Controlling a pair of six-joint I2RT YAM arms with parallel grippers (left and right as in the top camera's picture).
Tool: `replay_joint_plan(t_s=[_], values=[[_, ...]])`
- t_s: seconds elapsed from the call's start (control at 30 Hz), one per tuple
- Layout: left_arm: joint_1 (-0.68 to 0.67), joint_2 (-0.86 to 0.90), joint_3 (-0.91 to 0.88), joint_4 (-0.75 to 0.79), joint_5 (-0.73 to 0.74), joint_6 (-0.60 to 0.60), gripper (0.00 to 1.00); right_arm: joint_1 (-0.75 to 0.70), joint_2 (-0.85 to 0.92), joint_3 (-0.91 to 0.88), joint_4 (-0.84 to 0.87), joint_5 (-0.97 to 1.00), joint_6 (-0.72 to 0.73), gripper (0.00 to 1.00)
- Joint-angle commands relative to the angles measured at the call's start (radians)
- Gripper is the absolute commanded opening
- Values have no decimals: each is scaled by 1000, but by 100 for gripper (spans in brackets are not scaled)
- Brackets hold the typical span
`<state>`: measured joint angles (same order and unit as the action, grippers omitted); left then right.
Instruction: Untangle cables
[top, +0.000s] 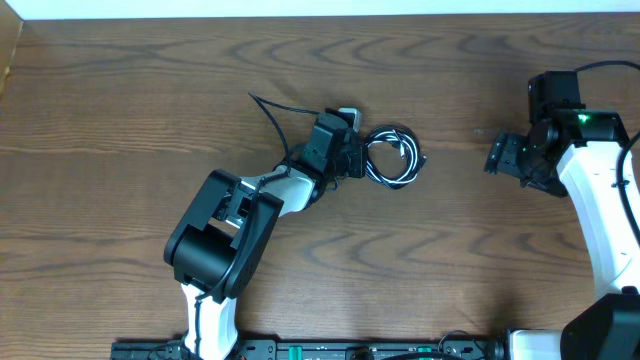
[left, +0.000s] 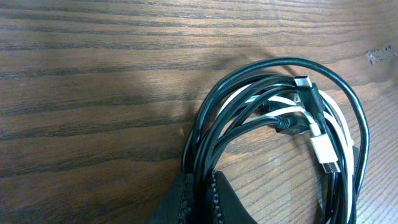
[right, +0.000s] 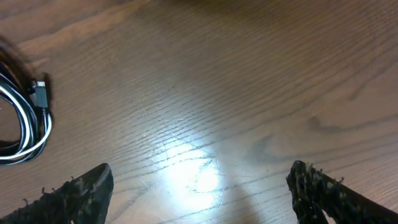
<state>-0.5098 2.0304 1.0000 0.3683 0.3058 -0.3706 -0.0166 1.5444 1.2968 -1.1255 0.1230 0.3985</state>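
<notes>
The black cable (top: 388, 133) and the white cable (top: 405, 152) lie coiled together in one small loop on the wooden table. My left arm's own black cord (top: 268, 107) runs off to the upper left. My left gripper (top: 356, 156) sits at the loop's left edge. In the left wrist view it (left: 200, 198) is shut on the black strands (left: 205, 134), and the white plug (left: 324, 150) and a black plug (left: 306, 89) lie inside the coil. My right gripper (top: 498, 155) is open and empty, well right of the loop. In the right wrist view (right: 199, 193) the coil (right: 28, 127) shows at the left edge.
A small white piece (top: 346, 113) shows just behind the left gripper. The table's back edge (top: 320, 16) runs along the top. Arm bases stand at the front edge (top: 300, 348).
</notes>
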Motion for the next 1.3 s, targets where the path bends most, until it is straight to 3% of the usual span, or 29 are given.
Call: replay_joint_plan(t_s=[0.0,0.3,0.53,0.73,1.0,1.27], values=[[8,-58,-19,-14,45,-9,8,5,3,15,-1,-3,-14,87],[23,-342,-19,-25,53,-13,7,5,3,12,21,-269,-258,96],[24,-501,-19,-122,53,-36,8,5,3,-13,47,-349,-272,99],[24,-516,-19,-149,80,-163,8,5,3,-76,111,-493,-336,99],[23,-516,-20,7,307,-224,8,5,3,-195,273,-670,-337,99],[23,-516,-20,49,317,-282,8,14,3,-302,441,-850,-338,99]])
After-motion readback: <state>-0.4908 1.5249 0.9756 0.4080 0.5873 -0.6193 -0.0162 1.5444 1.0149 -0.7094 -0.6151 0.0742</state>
